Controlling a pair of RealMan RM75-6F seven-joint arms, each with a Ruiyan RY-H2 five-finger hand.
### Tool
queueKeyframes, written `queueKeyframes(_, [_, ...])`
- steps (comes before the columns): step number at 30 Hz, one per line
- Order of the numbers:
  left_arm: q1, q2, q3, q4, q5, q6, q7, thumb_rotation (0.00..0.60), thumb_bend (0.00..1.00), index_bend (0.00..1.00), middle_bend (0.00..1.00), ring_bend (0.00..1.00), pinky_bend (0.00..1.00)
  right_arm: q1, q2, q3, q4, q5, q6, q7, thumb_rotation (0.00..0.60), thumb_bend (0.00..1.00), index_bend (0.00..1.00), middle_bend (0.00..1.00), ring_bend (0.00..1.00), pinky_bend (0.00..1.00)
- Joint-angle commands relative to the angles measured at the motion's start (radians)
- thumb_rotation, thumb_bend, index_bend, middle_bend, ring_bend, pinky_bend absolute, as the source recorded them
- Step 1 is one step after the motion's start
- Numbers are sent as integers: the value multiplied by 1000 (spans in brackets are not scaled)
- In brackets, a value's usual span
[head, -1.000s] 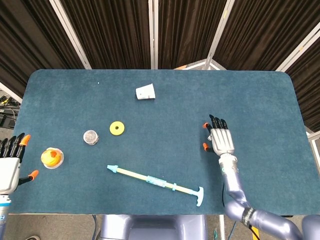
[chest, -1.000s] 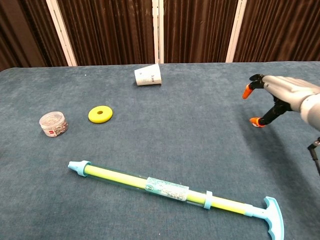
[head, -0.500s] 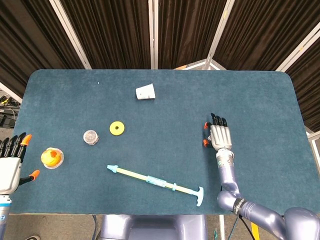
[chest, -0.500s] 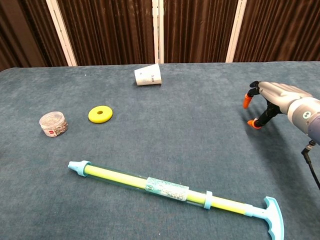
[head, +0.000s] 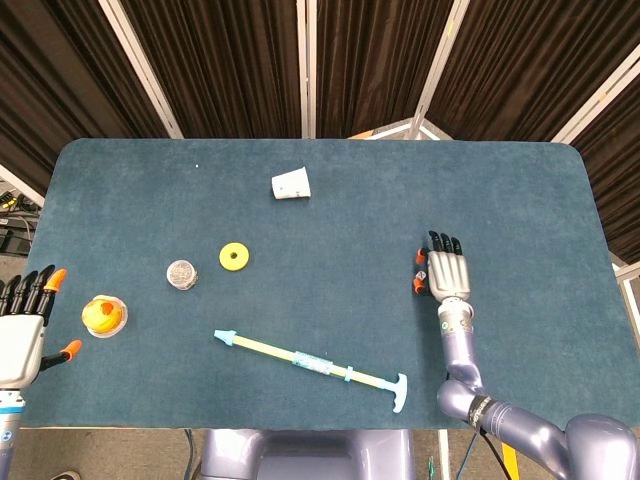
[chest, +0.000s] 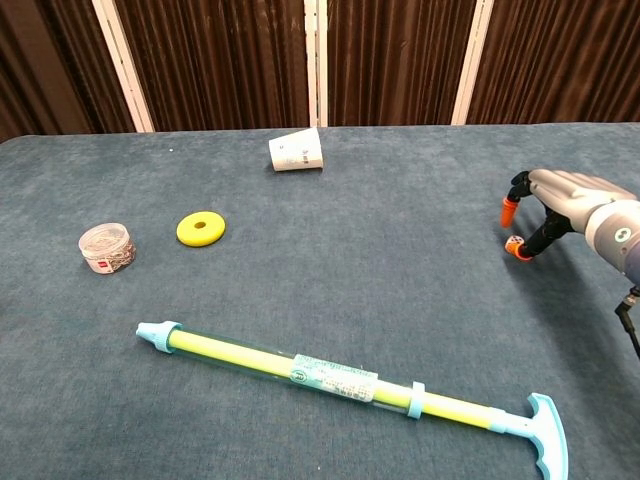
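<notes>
Pump (head: 312, 362) lying diagonal, handle toward right hand (head: 447, 272)

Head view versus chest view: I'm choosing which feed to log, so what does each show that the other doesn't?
Only the head view shows the left robot hand, open off the table's left edge, and the orange-and-yellow thing beside it. The chest view shows nothing extra, only a closer, lower angle. Both show the right robot hand, closing on a small white cube, the paper cup on its side, the yellow ring, the small jar and the long syringe-like pump.
</notes>
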Motion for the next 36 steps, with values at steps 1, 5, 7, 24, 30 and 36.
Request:
queueKeyframes(1, [0, 0, 0, 0, 0, 0, -1, 600, 45, 0, 0, 0, 0, 1, -2, -1, 6, 9, -4, -5, 600, 245, 444, 67, 0, 0])
queueKeyframes(5, [-2, -1, 1, 1, 0, -2, -1, 600, 45, 0, 0, 0, 0, 3, -4, -5, 13, 19, -5, -12, 600, 245, 438, 64, 0, 0])
queueKeyframes(7, [-2, 0, 1, 0, 0, -2, -2, 600, 45, 0, 0, 0, 0, 3, -5, -7, 14, 22, -3, -15, 600, 245, 439, 64, 0, 0])
queueKeyframes(24, [-4, 3, 8, -3, 5, -5, -9, 600, 45, 0, 0, 0, 0, 0, -7, -19, 18, 9, 24, -1, 600, 343, 637, 212, 0, 0])
queueKeyframes(30, [-3, 4, 8, -4, 6, -2, -10, 600, 44, 0, 0, 0, 0, -4, 15, -18, -30, -22, 60, 8, 600, 345, 627, 210, 0, 0])
queueKeyframes(36, [-3, 5, 9, -4, 5, 1, -9, 600, 45, 0, 0, 0, 0, -34, 116, -18, -205, -96, 159, 2, 600, 343, 601, 200, 0, 0])
